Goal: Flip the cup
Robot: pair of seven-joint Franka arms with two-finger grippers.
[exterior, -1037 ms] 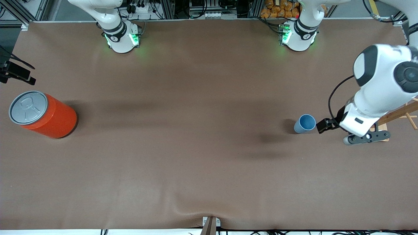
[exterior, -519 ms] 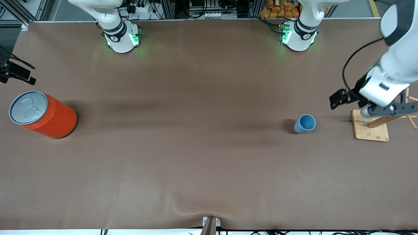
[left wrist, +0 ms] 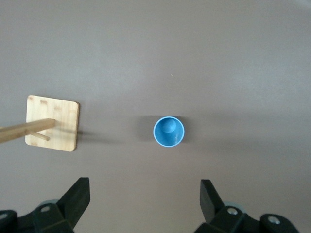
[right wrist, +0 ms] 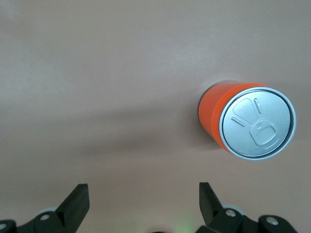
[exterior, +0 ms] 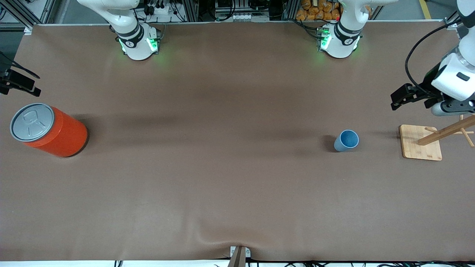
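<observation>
The small light-blue cup point(exterior: 347, 141) stands upright on the brown table, mouth up, toward the left arm's end. Seen from above in the left wrist view, the cup point(left wrist: 168, 131) shows its darker blue inside. My left gripper point(left wrist: 144, 187) is open and holds nothing, high over the table and well apart from the cup. In the front view the left gripper point(exterior: 451, 107) hangs above the wooden stand. My right gripper point(right wrist: 143, 189) is open and empty, high over bare table beside the orange can, and the right arm waits.
A large orange can point(exterior: 48, 129) with a grey pull-tab lid stands at the right arm's end of the table. A wooden peg stand on a square base point(exterior: 421, 147) sits beside the cup, toward the left arm's end. The brown cloth bulges at the table's front edge point(exterior: 239, 243).
The left arm has lifted from right beside the cup and drawn back toward its end of the table, uncovering the wooden stand's base. The cup and the can have not moved.
</observation>
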